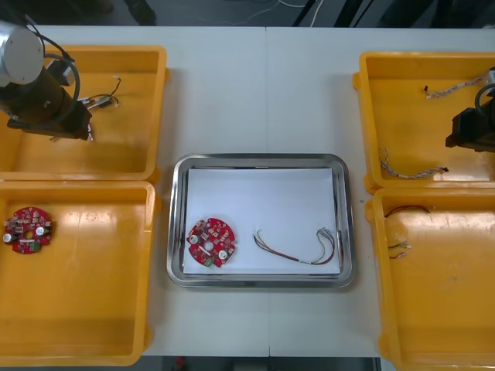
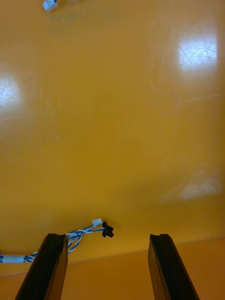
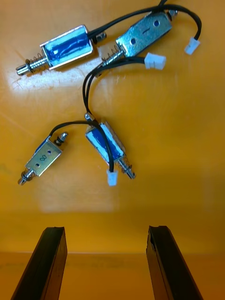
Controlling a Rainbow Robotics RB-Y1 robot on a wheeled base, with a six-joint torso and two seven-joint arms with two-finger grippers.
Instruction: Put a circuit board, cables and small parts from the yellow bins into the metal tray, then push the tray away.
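Left gripper: the left gripper (image 3: 107, 230) hangs over the floor of the far left yellow bin (image 1: 158, 116), fingers spread wide, nothing between them.
Small metal parts: four small metal parts (image 3: 105, 145) lie ahead of the fingertips, apart from them. They are shiny bodies with blue wrapping, a spring and pin at one end, and black leads ending in white plugs. Two lie close to the fingers and two lie farther off, their leads crossing.
Right gripper: the right gripper (image 2: 108, 236) is over the far right yellow bin (image 1: 363, 124), fingers well apart and gripping nothing.
Cable at hand: a twisted blue and white cable (image 2: 77, 233) runs past one fingertip. Its small black end lies on the bin floor between the fingers, nearer that finger.
Metal tray: the metal tray (image 1: 178, 224) sits mid-table between the bins, white inside with a shiny rim.
In the tray: a round red circuit board (image 1: 210, 243) lies in the near left corner, and a red and yellow cable (image 1: 298, 249) is just beside it towards the right rim.
Open room: the far half of the tray floor is bare. A strip of light table (image 1: 263, 93) separates the tray from the bins on each side.
Spare board: a second board (image 1: 27, 229) lies in the near left yellow bin (image 1: 147, 270).
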